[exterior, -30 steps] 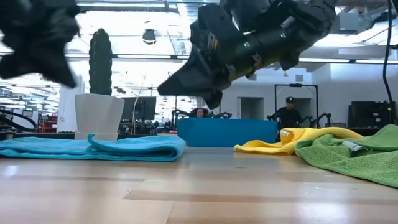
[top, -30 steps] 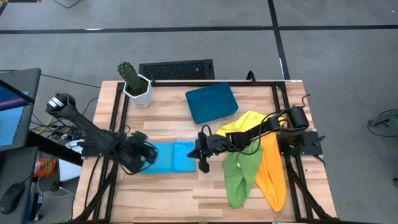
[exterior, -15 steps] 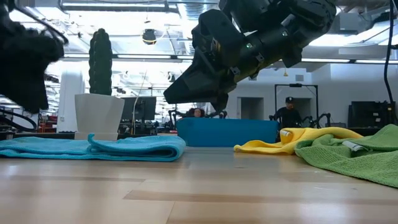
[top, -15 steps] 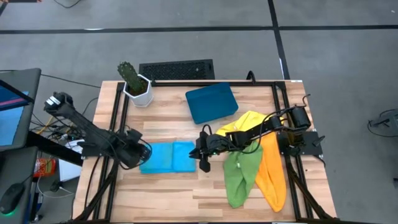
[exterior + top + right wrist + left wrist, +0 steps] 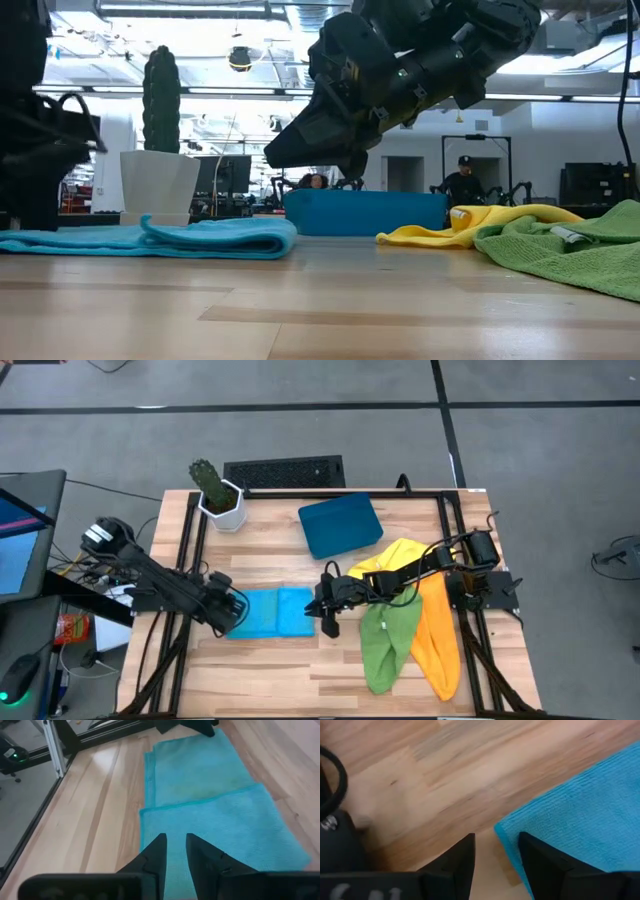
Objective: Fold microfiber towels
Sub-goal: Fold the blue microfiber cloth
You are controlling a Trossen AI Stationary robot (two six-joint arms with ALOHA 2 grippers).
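Observation:
The light blue towel (image 5: 272, 612) lies folded flat on the table, one layer (image 5: 215, 830) lying over another (image 5: 195, 770). My left gripper (image 5: 232, 612) is low at its left edge. It points steeply down and is open (image 5: 496, 854), its fingers on either side of a towel corner (image 5: 501, 829). My right gripper (image 5: 322, 615) hovers over the towel's right edge, its fingers a little apart (image 5: 175, 851) and nothing between them. It is clear of the cloth in the low view (image 5: 310, 150). Yellow (image 5: 400, 555), green (image 5: 388, 642) and orange (image 5: 438, 638) towels lie crumpled at the right. My left gripper stands over the blue towel's left corner (image 5: 501, 829), coming from above and slanting. Whether a finger (image 5: 540, 862) touches the cloth, I cannot tell.
A dark-blue tray (image 5: 340, 525) lies at the far middle. A potted cactus (image 5: 215, 492) stands at the far left, with a black grille (image 5: 285, 470) behind the table. Black frame rails (image 5: 188, 550) run along both sides. Bare wood lies near the front edge (image 5: 290, 670). People show in the room beyond (image 5: 462, 180).
My left gripper has sunk toward the table and tipped more steeply downward, ending at the blue towel's left edge. The towel lies as it did. My right gripper has kept its place.

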